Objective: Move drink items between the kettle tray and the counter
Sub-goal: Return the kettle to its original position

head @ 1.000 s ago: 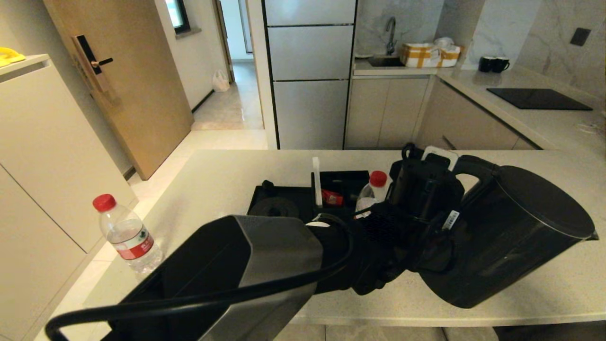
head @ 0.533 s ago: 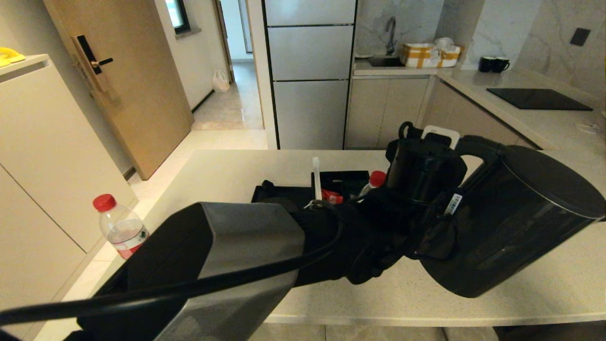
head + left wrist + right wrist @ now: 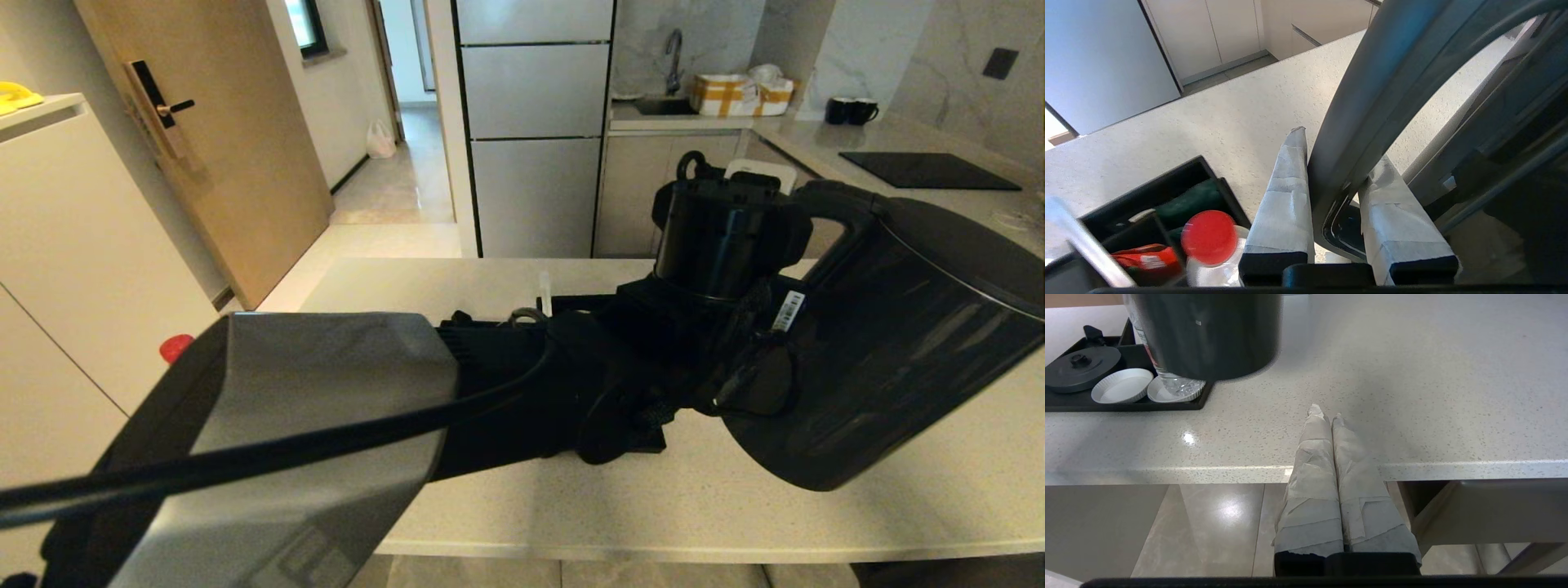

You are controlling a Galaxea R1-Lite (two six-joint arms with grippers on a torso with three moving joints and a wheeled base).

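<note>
My left gripper (image 3: 1341,147) is shut on the loop handle of the black kettle (image 3: 882,351), one taped finger on each side of it. The kettle hangs tilted above the counter (image 3: 571,506), and in the right wrist view its body (image 3: 1208,335) hovers over the tray's right end. The black tray (image 3: 1126,405) holds a white coaster (image 3: 1120,386), the round kettle base (image 3: 1079,367) and a red-capped bottle (image 3: 1208,237) beside the sachet box (image 3: 1167,208). Only the red cap of a second bottle (image 3: 174,346) shows past my left arm. My right gripper (image 3: 1326,414) is shut and empty at the counter's front edge.
Behind the island runs a back counter with a flat black cooktop (image 3: 931,170), two black mugs (image 3: 851,110) and a sink. A fridge and a wooden door stand further back. Bare counter stretches to the right of the tray.
My left arm has raised the kettle higher off the counter. The arm now hides most of the tray and the bottle on it in the head view. The right gripper's position has not changed.
</note>
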